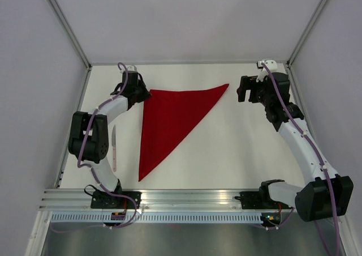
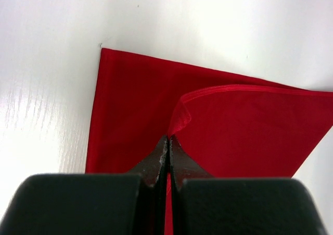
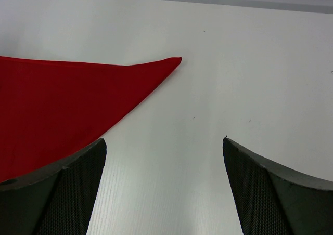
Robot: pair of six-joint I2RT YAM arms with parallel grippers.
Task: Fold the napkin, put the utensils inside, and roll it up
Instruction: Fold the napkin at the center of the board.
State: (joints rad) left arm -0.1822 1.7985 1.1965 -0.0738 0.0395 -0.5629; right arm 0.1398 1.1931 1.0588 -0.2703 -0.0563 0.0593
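A utensil [image 1: 113, 148] is laid on the bench [image 1: 226, 154] left of the triangle-folded napkin [image 1: 169, 120]. The napkin's far-left corner is pinched by the closed left fingers [image 2: 167, 149]. Beyond its far-right tip, the right fingers [image 1: 243, 89] are spread wide, empty.

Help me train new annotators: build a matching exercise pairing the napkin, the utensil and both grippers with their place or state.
Things:
1. napkin
2. utensil
3. left gripper
4. right gripper

Place or state:
A. open, holding nothing
B. folded into a triangle
C. shut on a corner of the napkin
D. lying flat, left of the napkin

Pairs: 1-B, 2-D, 3-C, 4-A
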